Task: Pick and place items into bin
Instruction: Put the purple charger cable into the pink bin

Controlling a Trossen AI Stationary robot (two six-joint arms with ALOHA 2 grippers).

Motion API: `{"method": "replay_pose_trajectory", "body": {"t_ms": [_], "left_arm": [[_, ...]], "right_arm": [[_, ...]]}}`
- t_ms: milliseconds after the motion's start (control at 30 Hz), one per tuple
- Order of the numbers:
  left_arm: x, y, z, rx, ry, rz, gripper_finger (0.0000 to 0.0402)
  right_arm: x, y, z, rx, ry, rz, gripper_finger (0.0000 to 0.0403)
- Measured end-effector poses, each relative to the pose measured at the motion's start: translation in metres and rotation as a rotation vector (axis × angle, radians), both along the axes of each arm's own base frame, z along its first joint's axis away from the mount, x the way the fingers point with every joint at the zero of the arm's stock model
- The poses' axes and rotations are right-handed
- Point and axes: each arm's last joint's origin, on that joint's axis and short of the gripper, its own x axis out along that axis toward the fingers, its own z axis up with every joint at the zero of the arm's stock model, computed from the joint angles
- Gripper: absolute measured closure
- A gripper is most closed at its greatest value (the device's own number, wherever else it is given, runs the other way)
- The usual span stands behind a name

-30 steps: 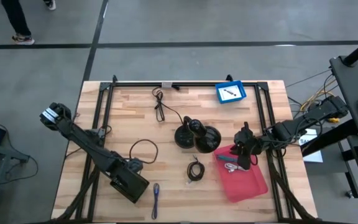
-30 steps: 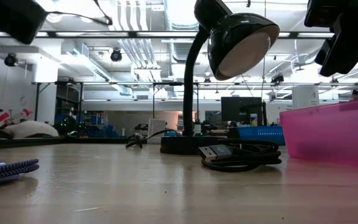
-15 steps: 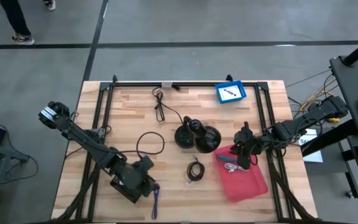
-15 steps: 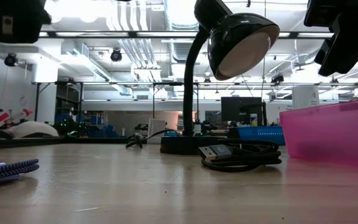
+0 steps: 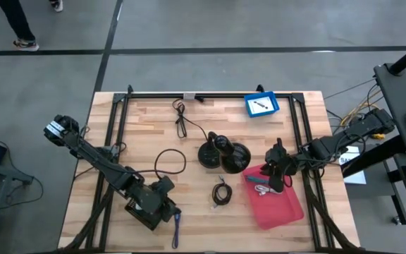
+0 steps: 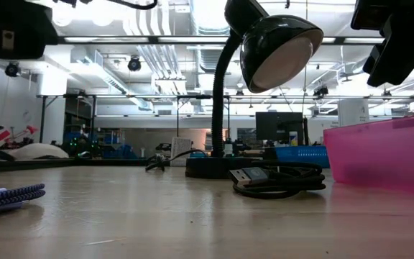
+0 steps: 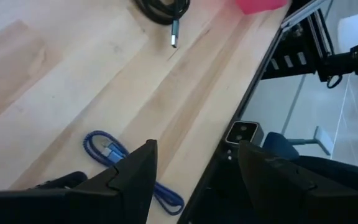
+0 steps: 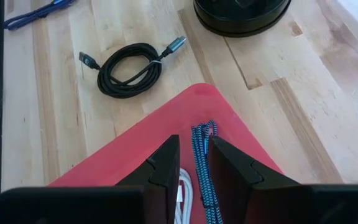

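My left gripper (image 5: 169, 207) stands open over the table's near edge, slanting down toward a blue braided cable (image 7: 114, 152) that lies flat on the wood (image 5: 177, 224). A coiled black cable (image 5: 222, 192) lies farther right, beside the pink bin (image 5: 280, 204). My right gripper (image 5: 276, 182) hangs over the bin's far end, its fingers (image 8: 166, 165) a narrow gap apart with nothing between them. Below it, a blue-black braided cable (image 8: 202, 149) and a white cable (image 8: 182, 202) lie in the bin.
A black desk lamp (image 5: 224, 155) on a round base stands mid-table, just beyond the coiled cable and the bin. A thin black cord (image 5: 182, 121) runs toward the far edge. A blue tray (image 5: 261, 105) sits at the far right. The table's metal frame rails run along both sides.
My left gripper has tipped up from pointing steeply down to a shallower slant. It has also risen slightly and shifted toward the table's right, staying open. The right arm and all the objects have kept still.
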Motion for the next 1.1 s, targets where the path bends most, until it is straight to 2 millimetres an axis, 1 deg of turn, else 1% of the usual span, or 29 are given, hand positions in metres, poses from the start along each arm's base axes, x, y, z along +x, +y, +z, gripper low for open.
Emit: {"method": "replay_pose_trajectory", "body": {"t_ms": [167,333,433,700,833,1000,1100], "left_arm": [[-0.001,0.001,-0.009,0.023,0.025,0.0,0.0194],[0.004,0.002,-0.016,0.074,0.015,0.03,0.0194],[0.008,-0.001,-0.021,0.084,0.015,0.023,0.0194],[0.022,-0.011,-0.028,0.009,-0.038,0.037,0.0194],[0.022,-0.012,-0.029,-0.062,0.043,0.097,0.0194],[0.015,-0.01,-0.029,-0.154,0.248,0.214,0.0194],[0.015,-0.011,-0.02,-0.213,0.317,0.272,0.0194]], "right_arm": [[0.001,0.0,0.001,0.009,-0.015,-0.003,0.033],[0.002,0.001,0.002,0.019,-0.03,-0.006,0.033],[0.004,0.002,0.004,0.053,-0.051,-0.034,0.033],[0.006,0.002,0.006,0.06,-0.082,-0.05,0.033],[0.006,0.002,0.006,0.059,-0.082,-0.05,0.033],[0.006,0.002,0.006,0.047,-0.083,-0.039,0.033],[0.006,0.002,0.006,-0.007,-0.086,0.019,0.033]]}}
